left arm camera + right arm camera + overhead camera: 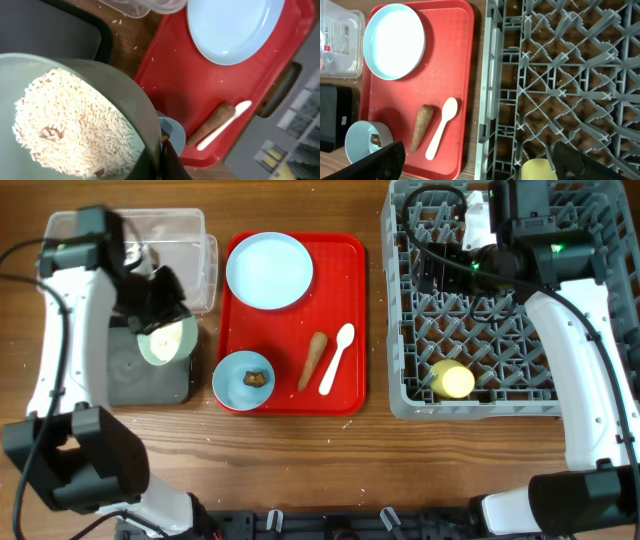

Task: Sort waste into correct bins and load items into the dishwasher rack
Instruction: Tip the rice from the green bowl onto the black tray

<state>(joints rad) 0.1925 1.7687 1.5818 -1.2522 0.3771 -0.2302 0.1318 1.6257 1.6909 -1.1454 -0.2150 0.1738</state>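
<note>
Evidently the left fingers [170, 162] pinch the rim of the pale green bowl [167, 340], holding it tilted over the black tray [140, 380] at the left of the overhead frame. The rice grains [75, 120] heaped inside look ready to be tipped out as waste. Meanwhile the right fingers [387, 159] hang spread and empty above the rack [480, 330], where the yellow cup [452, 380] lies near its lower edge; the plate [268, 270], light blue bowl [235, 385], spoon [337, 358] and brown stick [315, 360] sit on the red tray [345, 300].

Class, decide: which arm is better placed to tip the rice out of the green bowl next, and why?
Left. Its pincer grips the green bowl, rice inside, over the black tray. The right pincer hangs open over the rack, across the red tray.
</note>
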